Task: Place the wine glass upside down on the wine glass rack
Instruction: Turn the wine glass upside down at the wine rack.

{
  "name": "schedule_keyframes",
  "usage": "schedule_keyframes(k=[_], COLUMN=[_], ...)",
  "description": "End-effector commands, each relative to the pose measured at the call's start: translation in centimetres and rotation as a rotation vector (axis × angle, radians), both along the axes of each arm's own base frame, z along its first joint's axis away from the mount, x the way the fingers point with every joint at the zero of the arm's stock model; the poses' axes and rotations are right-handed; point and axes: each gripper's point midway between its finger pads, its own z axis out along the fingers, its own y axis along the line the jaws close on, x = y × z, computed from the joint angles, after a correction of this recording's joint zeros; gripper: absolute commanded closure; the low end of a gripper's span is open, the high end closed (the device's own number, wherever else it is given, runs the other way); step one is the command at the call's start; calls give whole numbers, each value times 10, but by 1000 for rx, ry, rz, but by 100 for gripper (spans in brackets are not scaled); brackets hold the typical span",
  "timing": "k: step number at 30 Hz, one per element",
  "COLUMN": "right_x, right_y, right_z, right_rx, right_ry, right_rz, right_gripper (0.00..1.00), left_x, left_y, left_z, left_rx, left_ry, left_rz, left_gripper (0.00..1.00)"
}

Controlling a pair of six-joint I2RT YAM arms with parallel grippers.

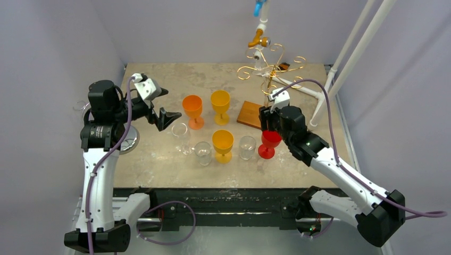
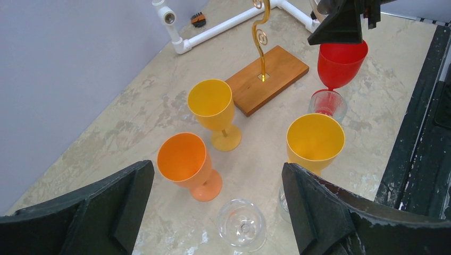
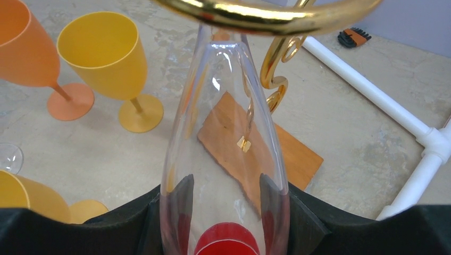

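The stone-patterned table (image 1: 159,164) is carrying everything, and a white pipe frame (image 1: 311,94) is lying across its far right corner. The right arm is leaning in toward the wine glass rack (image 1: 272,71), whose gold wire is rising from a wooden base (image 1: 249,113). The right gripper (image 3: 223,195) is pinching the wide part of the clear wine glass (image 3: 223,122) between both fingers. The glass is tapering away from the gripper, its narrow end sitting right at a gold loop (image 3: 266,16) of the rack, though contact cannot be judged. The left gripper (image 2: 218,204) is hovering over the table's left side with its jaws spread wide, holding nothing. A red goblet (image 1: 270,142) is standing upright just under the right gripper. An orange goblet (image 1: 192,109) and a far yellow goblet (image 1: 220,103) are standing side by side mid-table, with a near yellow goblet (image 1: 223,143) in front of them. A left clear glass (image 1: 181,135), a middle clear glass (image 1: 202,152) and a right clear glass (image 1: 247,147) are flanking that near goblet. A small black and orange item (image 3: 353,36) is lying beyond the pipe.
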Motion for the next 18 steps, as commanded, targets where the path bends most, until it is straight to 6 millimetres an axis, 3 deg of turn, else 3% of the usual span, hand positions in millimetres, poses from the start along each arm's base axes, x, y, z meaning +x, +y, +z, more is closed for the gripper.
schedule_keyframes(k=[1, 18], right_x=[0, -19], right_y=[6, -8], right_z=[16, 22], right_rx=[30, 75], right_ry=[-65, -198], right_rz=[45, 62], right_gripper=[100, 100], left_x=[-1, -2], left_y=[1, 1], left_z=[16, 21], left_rx=[4, -3], left_ry=[-66, -87], left_rz=[6, 11], left_gripper=[0, 0])
